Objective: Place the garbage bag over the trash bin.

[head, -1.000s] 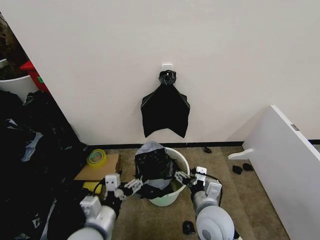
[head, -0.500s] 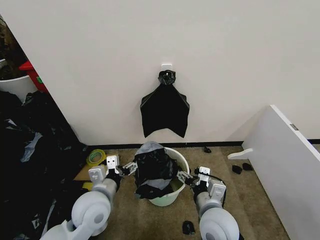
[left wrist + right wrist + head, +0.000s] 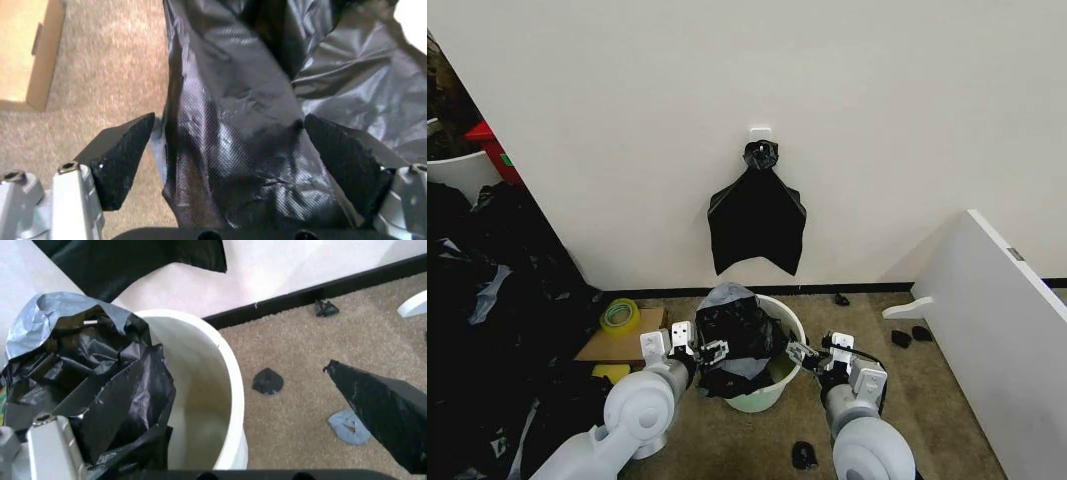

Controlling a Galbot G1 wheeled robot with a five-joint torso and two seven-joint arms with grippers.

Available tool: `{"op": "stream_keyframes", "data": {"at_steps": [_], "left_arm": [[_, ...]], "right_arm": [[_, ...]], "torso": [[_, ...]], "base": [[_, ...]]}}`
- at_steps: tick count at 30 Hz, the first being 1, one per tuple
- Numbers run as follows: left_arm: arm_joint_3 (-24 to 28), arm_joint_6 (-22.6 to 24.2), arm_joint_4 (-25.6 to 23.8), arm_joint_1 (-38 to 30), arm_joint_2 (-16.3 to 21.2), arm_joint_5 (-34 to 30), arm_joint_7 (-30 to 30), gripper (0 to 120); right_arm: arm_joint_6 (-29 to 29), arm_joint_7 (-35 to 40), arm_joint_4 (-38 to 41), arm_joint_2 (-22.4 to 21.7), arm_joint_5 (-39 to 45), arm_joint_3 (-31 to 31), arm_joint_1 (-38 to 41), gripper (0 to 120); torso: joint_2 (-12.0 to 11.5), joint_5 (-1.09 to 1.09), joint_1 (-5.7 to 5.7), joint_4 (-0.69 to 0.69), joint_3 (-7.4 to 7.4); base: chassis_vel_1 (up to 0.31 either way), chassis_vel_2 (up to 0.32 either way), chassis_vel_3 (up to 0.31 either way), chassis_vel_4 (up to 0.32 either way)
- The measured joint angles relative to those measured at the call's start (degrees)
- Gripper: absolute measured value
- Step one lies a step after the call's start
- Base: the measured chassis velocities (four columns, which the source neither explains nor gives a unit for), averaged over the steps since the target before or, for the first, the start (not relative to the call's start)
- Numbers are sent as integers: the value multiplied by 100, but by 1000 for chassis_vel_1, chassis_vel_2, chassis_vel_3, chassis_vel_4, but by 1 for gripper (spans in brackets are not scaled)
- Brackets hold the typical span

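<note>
In the head view the thin, glossy, crinkled black plastic garbage bag (image 3: 735,340) sits bunched in and over the floor-standing round white plastic trash bin (image 3: 793,322), near the wall, with the left gripper (image 3: 708,352) at its left side and the right gripper (image 3: 803,354) at the bin's right rim. The left wrist view shows that gripper's dark fingers (image 3: 120,152) spread wide with a fold of film between them, not pinched. In the right wrist view the right gripper's fingers (image 3: 383,417) stand wide apart, empty, straddling the rim; the bag looks light, limp and slippery, so I judge a hem pinch best.
</note>
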Motion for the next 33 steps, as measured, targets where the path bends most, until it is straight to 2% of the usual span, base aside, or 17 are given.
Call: {"op": "stream_keyframes", "data": {"at_steps": [11, 14, 18, 19, 21, 23, 24, 25, 26, 27, 30, 31, 33], "left_arm": [[56, 239, 356, -321, -237, -388, -413, 88], [36, 248, 379, -323, -256, -411, -451, 84], [-58, 238, 424, -291, -263, -463, -458, 65], [-58, 238, 424, -291, -263, -463, -458, 65], [-83, 226, 472, -281, -291, -494, -449, 55], [-87, 221, 489, -278, -306, -497, -442, 52], [-93, 206, 514, -276, -332, -498, -430, 45], [-97, 197, 527, -275, -343, -498, -424, 43], [-100, 180, 550, -273, -362, -498, -413, 36], [-100, 180, 550, -273, -362, -498, -413, 36], [-113, 128, 580, -263, -392, -496, -392, 22], [-113, 128, 580, -263, -392, -496, -392, 22], [-119, 102, 591, -253, -408, -493, -380, 14]], "right_arm": [[-51, 45, 14, 35, 22, -2, -41, 100], [-58, 52, 5, 43, 26, -4, -39, 100], [-58, 72, -41, 52, 29, -7, -39, 100], [-58, 72, -41, 52, 29, -7, -39, 100], [-57, 74, -44, 60, 29, -19, -38, 100], [-57, 74, -44, 61, 29, -21, -38, 100], [-56, 75, -41, 61, 29, -23, -38, 100], [-55, 76, -41, 58, 29, -24, -38, 100], [-52, 76, -41, 49, 29, -24, -38, 100], [-52, 76, -41, 49, 29, -24, -38, 100], [-41, 78, -40, 24, 27, -22, -32, 100], [-41, 78, -40, 24, 27, -22, -32, 100], [-37, 78, -40, 13, 24, -22, -24, 100]], "torso": [[0, -1, 0, 0, 0], [0, -1, 0, 0, 0], [0, 0, 0, 0, 0], [0, 0, 0, 0, 0], [0, 0, 0, 0, 0], [0, -1, 0, 0, 0], [0, -1, 0, 0, 0], [0, -1, 0, 0, 0], [0, -1, 0, 0, 0], [0, -1, 0, 0, 0], [0, -1, 0, 0, 0], [0, -1, 0, 0, 0], [0, 0, 0, 0, 0]], "base": [[0, 0, 0, 0], [0, 0, 0, 0], [0, 0, 0, 0], [0, 0, 0, 0], [0, 0, 0, 0], [0, 0, 0, 0], [0, 0, 0, 0], [0, 0, 0, 0], [0, 0, 0, 0], [0, 0, 0, 0], [0, 0, 0, 0], [0, 0, 0, 0], [0, 0, 0, 0]]}}
